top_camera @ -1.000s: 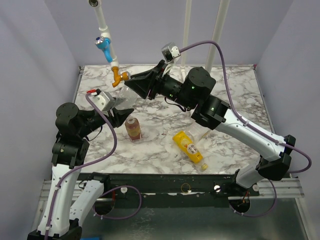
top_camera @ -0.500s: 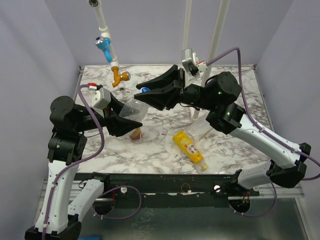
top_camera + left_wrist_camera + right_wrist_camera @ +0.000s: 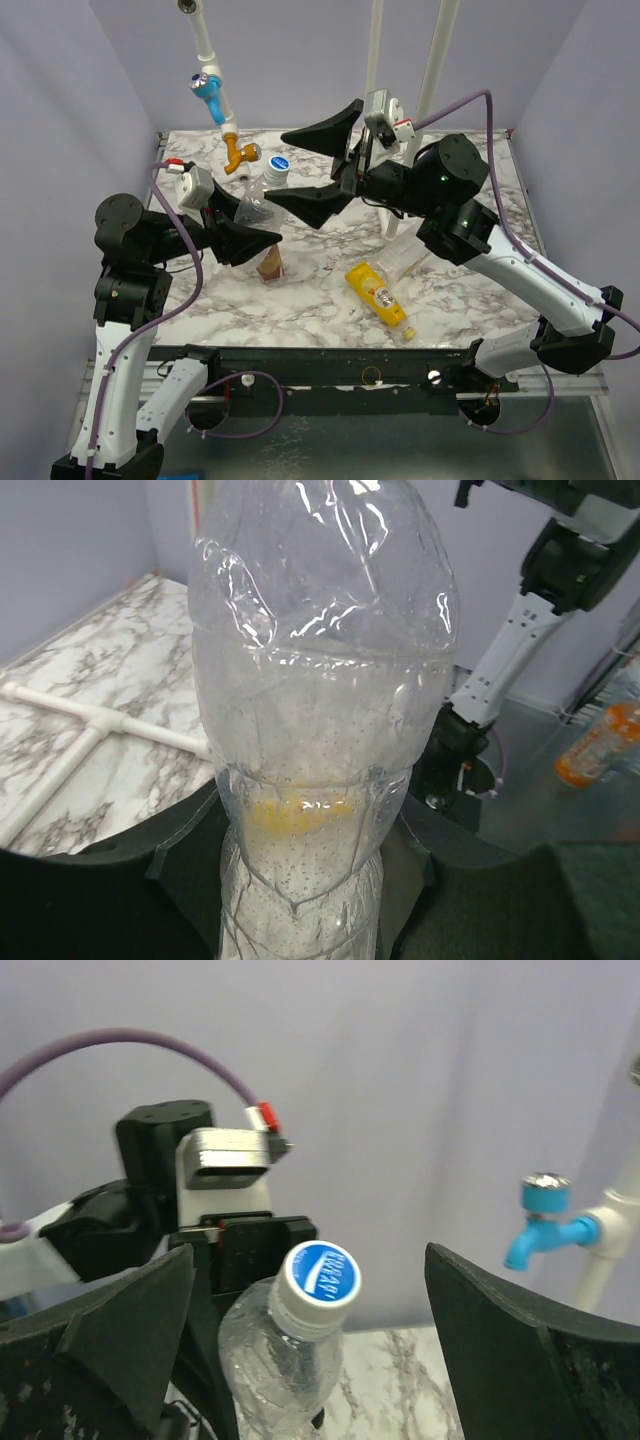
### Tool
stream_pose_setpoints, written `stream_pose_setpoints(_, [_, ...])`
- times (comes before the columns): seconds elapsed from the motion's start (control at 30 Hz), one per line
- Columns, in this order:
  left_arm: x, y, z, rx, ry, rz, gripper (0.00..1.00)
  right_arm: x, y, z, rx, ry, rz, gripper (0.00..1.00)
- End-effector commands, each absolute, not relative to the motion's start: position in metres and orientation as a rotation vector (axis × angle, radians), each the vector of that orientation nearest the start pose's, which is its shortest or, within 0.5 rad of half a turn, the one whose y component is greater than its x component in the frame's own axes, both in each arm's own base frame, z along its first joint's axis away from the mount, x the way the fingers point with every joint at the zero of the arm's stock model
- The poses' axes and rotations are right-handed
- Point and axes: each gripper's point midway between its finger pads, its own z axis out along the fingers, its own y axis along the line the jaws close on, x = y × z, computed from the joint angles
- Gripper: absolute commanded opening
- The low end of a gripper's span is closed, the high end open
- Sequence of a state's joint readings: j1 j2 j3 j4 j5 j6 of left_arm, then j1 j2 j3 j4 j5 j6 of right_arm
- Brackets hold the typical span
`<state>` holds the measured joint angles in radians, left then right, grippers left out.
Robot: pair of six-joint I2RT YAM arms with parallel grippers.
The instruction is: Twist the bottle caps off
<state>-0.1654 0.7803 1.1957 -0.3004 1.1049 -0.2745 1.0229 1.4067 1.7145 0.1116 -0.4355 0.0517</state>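
Note:
My left gripper (image 3: 250, 222) is shut on the body of the wider clear bottle (image 3: 257, 203), holding it tilted above the table. The bottle fills the left wrist view (image 3: 320, 730), with the black fingers (image 3: 100, 880) on both sides of its lower part. Its blue-and-white cap (image 3: 277, 163) sits on the neck. My right gripper (image 3: 280, 168) is open wide, its fingers apart on either side of that cap (image 3: 318, 1275) without touching it. A brown bottle with a red label (image 3: 268, 262) stands behind the left gripper. A yellow-orange bottle (image 3: 378, 293) and a slim clear bottle (image 3: 408, 258) lie on the marble.
A blue tap handle (image 3: 205, 85) and a brass spout (image 3: 238, 155) hang on a white pipe at the back left. Two white pipes (image 3: 435, 60) rise at the back. Purple walls close in the marble table (image 3: 470, 170).
My right gripper was shut at the cap and has opened wide, drawing back to the right. The left gripper has lifted the clear bottle a little, cap still on.

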Motion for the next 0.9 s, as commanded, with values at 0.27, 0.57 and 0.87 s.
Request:
stream_pose_setpoints(0.27, [0.2,-0.165,0.394,0.773,1.417,-0.784,0.0,0.211,0.349,0.521,-0.364,1.393,1.134,1.0])
stream_pose_setpoints(0.57, [0.207,-0.166,0.375,0.801,1.462,-0.784,0.0,0.185,0.335,0.455,-0.35,1.696,1.193,1.0])
stream_pose_setpoints(0.87, [0.205,-0.169,0.374,0.819,1.463,-0.814,0.0,0.215,0.37,0.481,-0.461,1.523,1.093,0.99])
